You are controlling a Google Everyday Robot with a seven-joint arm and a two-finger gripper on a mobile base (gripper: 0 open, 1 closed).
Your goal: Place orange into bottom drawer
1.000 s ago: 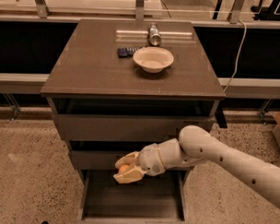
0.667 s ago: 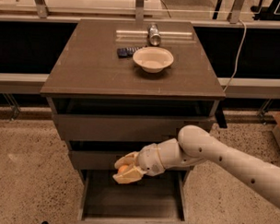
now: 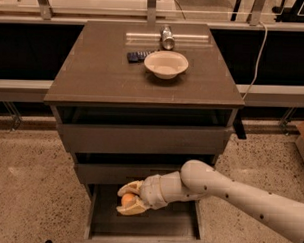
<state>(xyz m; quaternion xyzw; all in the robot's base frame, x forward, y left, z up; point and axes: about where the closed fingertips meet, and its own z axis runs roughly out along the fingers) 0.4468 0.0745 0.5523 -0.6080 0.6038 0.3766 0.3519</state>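
Nearest the camera, at the lower edge of the view, the bottom drawer [image 3: 163, 225] of the grey-brown cabinet [image 3: 93, 74] is pulled out, and its dark floor shows bare to the right of the gripper and in front of it. The robot's pale arm [image 3: 239, 194] comes in from the lower right and reaches leftward over the open drawer. At the arm's end the gripper [image 3: 122, 200] sits above the rear left part of the drawer, just below the front of the middle drawer [image 3: 115, 174]. Its two cream fingers [image 3: 133, 186] are closed around the orange [image 3: 127, 199], one above the fruit and one below, so only a small bright patch of it shows between them. Whether the orange touches the drawer floor cannot be told. Above the middle drawer is the top drawer [image 3: 141, 139], with a dark gap over each flat front. Speckled flooring [image 3: 29, 189] spreads on both sides of the cabinet. Farther back, on the cabinet's top, a white bowl [image 3: 166, 64] stands upright right of centre. A small dark flat object [image 3: 138, 56] lies just to its left and slightly behind it. Behind the bowl a metal can [image 3: 167, 38] lies on its side near the rear edge. To the right, a white cable [image 3: 258, 54] hangs down past the cabinet.
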